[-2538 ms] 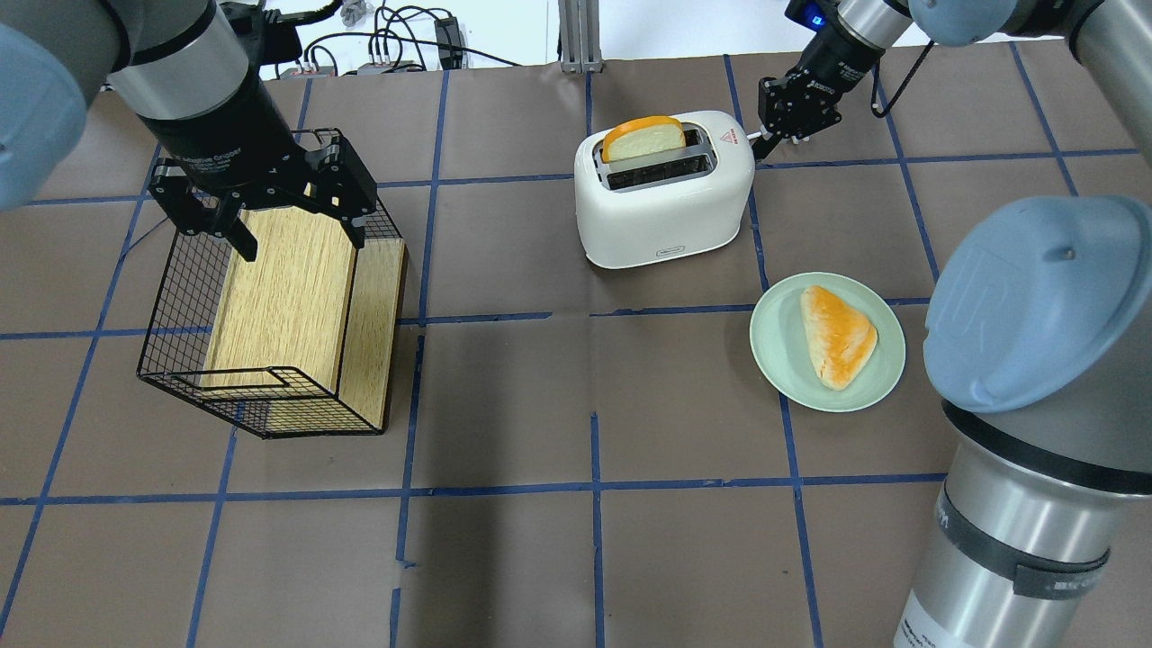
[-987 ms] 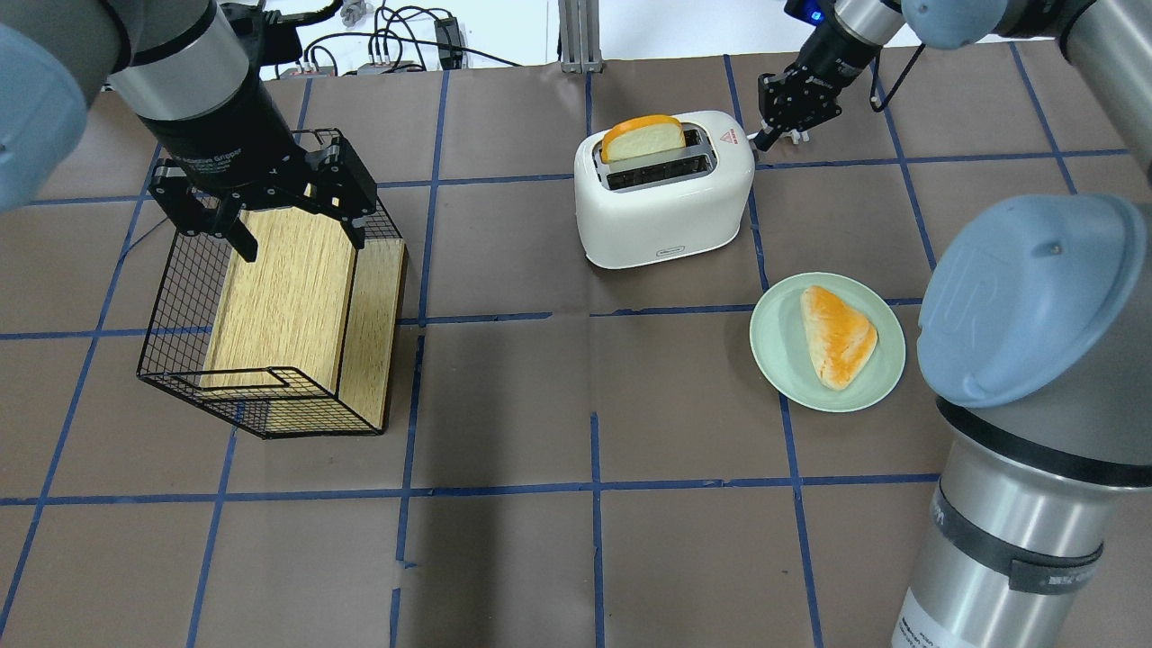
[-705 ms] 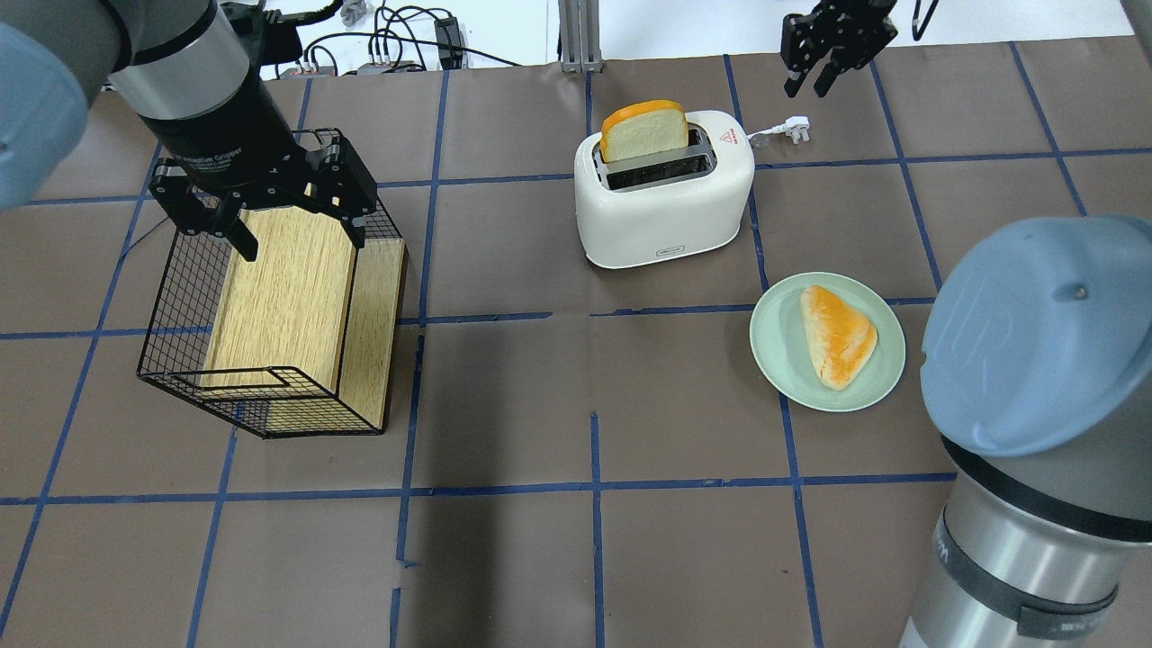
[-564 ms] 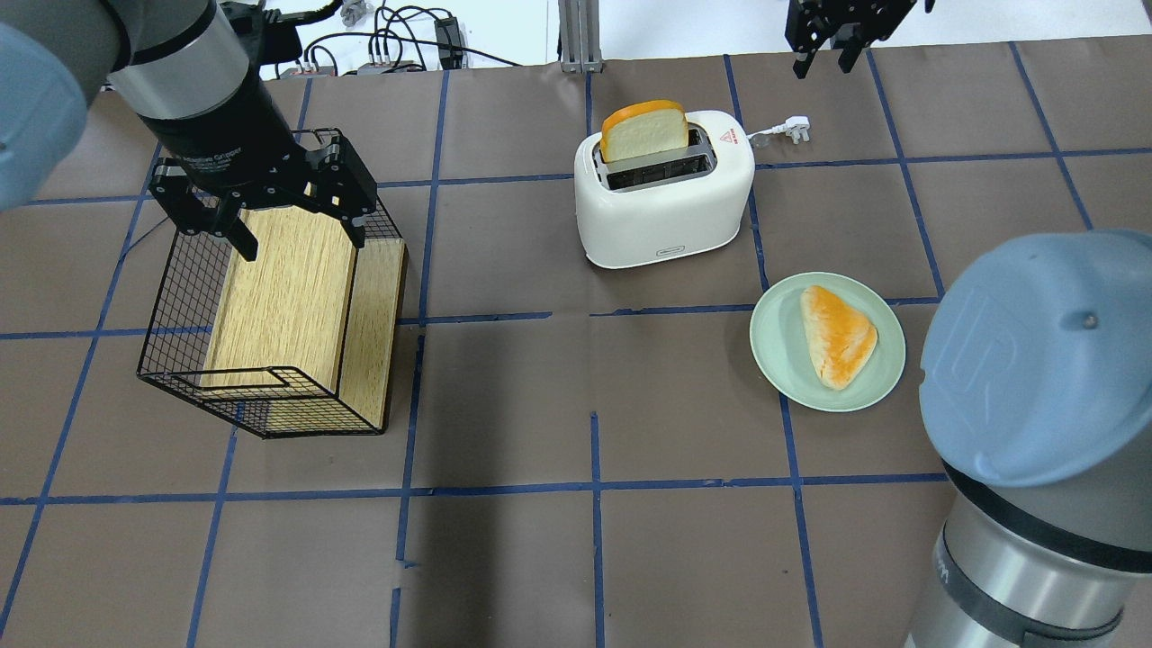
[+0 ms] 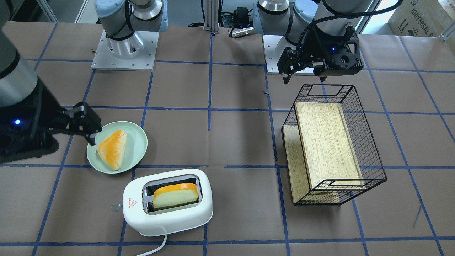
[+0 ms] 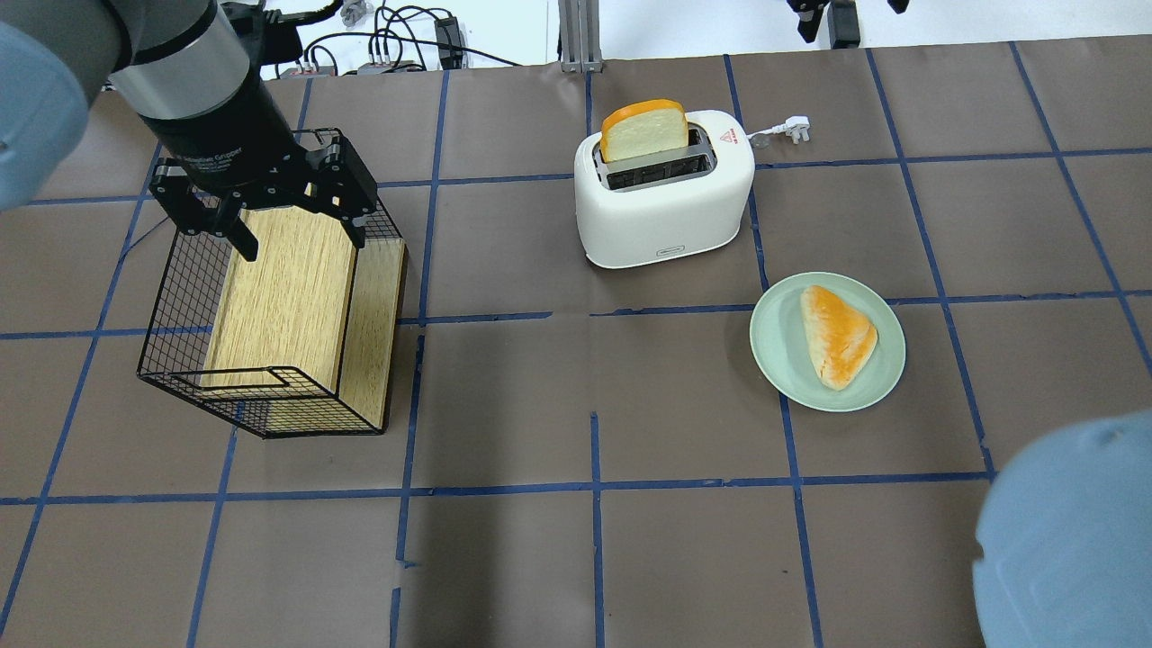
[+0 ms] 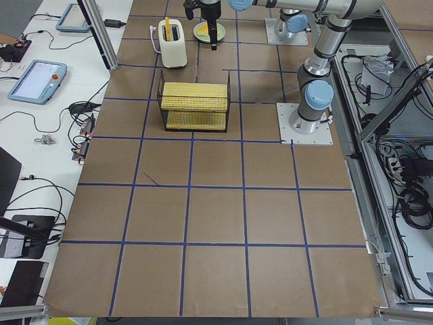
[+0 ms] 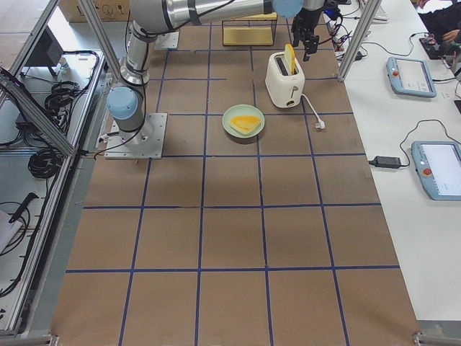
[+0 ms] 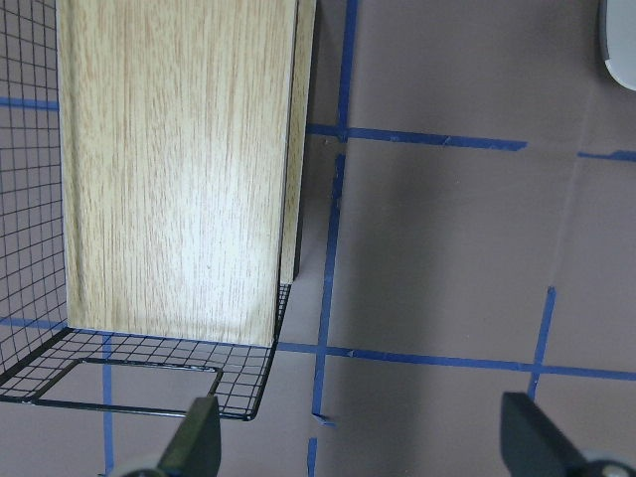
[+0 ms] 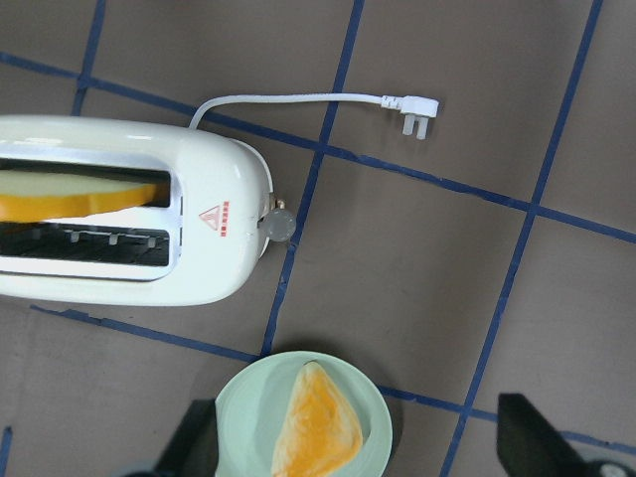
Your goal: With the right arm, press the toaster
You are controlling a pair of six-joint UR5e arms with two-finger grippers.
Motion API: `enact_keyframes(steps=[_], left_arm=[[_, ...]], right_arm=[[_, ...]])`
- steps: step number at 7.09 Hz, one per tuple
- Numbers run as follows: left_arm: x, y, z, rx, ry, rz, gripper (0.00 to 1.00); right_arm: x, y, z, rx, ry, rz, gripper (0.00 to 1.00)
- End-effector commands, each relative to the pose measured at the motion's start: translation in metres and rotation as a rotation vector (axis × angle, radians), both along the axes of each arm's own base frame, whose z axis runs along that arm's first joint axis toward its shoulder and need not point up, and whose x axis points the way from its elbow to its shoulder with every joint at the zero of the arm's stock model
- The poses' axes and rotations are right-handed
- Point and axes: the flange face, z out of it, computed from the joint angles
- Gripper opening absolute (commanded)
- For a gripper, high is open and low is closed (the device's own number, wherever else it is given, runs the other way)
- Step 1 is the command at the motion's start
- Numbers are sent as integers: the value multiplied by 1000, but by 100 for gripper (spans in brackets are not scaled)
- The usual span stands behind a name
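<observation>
The white toaster (image 6: 664,193) stands at the back middle of the table, with a slice of bread (image 6: 643,130) standing tall out of its rear slot. It also shows in the front-facing view (image 5: 167,209) and the right wrist view (image 10: 129,224), its clear knob (image 10: 278,225) on the end. My right gripper (image 6: 826,16) is open and empty. It hangs high above the table, off the toaster's knob end, and touches nothing (image 5: 85,124). My left gripper (image 6: 301,236) is open and empty above the wire basket (image 6: 180,360).
The basket holds a wooden board (image 6: 279,288) on the left. A green plate (image 6: 769,346) with a pastry (image 6: 837,335) lies right of the toaster and nearer me. The toaster's white plug (image 6: 796,129) lies on the table behind its right end.
My right gripper has left the toaster's right end, risen and drawn back to the far edge. The bread slice has popped up higher. The left arm has not moved.
</observation>
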Motion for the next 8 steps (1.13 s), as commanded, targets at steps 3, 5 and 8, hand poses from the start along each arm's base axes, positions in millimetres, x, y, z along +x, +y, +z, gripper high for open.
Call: enact_keyframes(steps=[3,5,8], left_arm=[[0,0,0,1,0,0,100],[0,0,0,-1,0,0,100],[0,0,1,-1,0,0,100]], right_arm=[[-3,116,-35,53,17,-13,100],[-9,121,-33,29,53,-32,100],[-5,119,-27,17,18,-38,100]])
